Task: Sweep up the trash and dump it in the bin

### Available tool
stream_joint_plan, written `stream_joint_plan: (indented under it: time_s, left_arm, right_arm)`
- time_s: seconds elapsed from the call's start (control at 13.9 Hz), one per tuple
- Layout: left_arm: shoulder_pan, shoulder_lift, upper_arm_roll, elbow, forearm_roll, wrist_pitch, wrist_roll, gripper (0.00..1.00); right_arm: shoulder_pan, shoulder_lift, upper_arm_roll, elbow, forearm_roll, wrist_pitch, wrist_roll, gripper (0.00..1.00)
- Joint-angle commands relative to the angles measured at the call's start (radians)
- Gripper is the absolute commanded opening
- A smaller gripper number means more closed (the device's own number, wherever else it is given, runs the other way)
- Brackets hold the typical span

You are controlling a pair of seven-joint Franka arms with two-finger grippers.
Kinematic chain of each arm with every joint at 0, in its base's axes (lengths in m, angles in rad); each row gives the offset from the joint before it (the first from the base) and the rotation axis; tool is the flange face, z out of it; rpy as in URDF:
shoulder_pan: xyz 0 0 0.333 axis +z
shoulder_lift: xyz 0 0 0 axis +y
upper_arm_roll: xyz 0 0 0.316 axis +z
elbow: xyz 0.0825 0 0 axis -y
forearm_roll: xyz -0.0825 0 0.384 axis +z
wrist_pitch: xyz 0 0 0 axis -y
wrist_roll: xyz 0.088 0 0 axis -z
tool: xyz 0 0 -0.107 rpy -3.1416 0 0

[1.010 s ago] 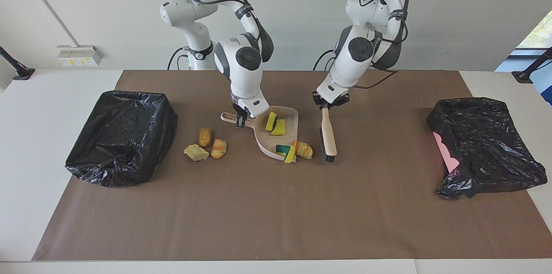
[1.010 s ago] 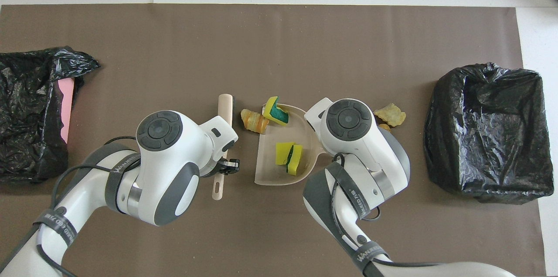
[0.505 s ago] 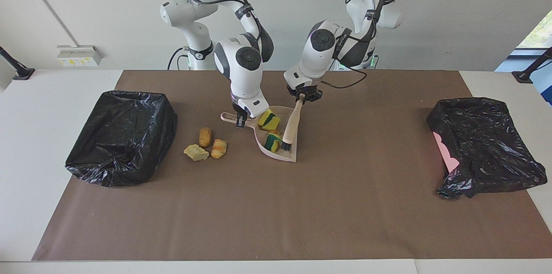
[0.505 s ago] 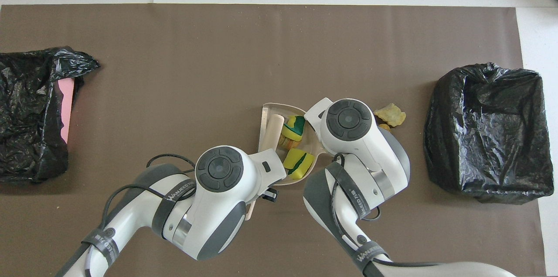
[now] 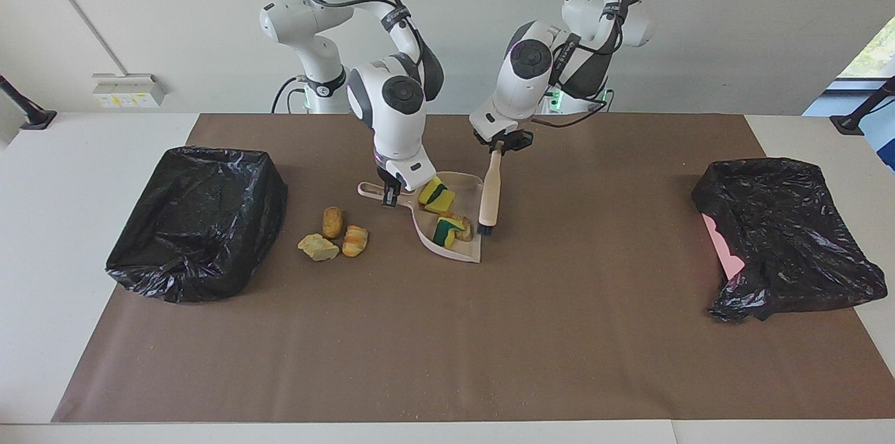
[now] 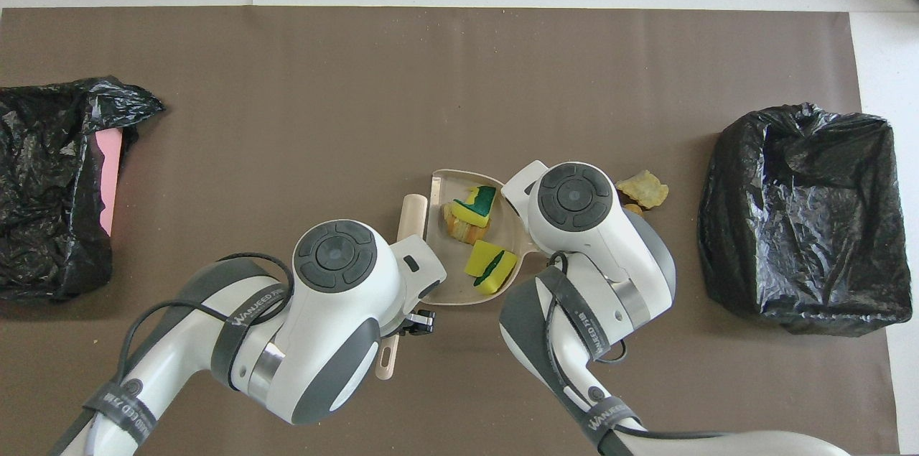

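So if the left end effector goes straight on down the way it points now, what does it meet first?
The left end effector holds the brush by its handle and points down. Going on, the bristles would probably meet the brown mat just beside the dustpan lip; the height is unclear.

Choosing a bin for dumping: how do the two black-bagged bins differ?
The black bin at the right arm's end stands boxy with its mouth open upward; the black bin at the left arm's end looks slumped, its liner crumpled, with a pink side showing. Both are lined with glossy black plastic.

Facing view high across table; overhead steep, opposite-turned.
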Motion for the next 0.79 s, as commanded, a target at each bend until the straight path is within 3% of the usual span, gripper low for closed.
stream_joint_plan:
  time_s: [0.0, 0.14, 0.51, 0.72]
  left_arm:
    - [-0.003, -0.052, -0.007, -0.025, 0.021, -0.059, -0.141, 0.00]
    - [-0.029, -0.092, -0.019, -0.073, 0.021, -0.075, -0.221, 0.00]
    - [-0.267, -0.256, -0.024, -0.272, 0.021, 0.047, -0.501, 0.00]
    - [-0.408, -0.241, -0.025, -0.291, 0.019, 0.095, -0.624, 0.00]
  right_arm:
    - [-0.035, -0.016, 0.004, 0.002, -0.010, 0.003, 0.001, 0.00]
    - [-0.090, -0.071, 0.004, 0.009, -0.010, -0.032, -0.013, 0.00]
    - [-0.267, -0.214, -0.001, 0.057, -0.006, -0.147, -0.126, 0.00]
    - [-0.397, -0.274, -0.004, 0.084, -0.006, -0.214, -0.232, 0.00]
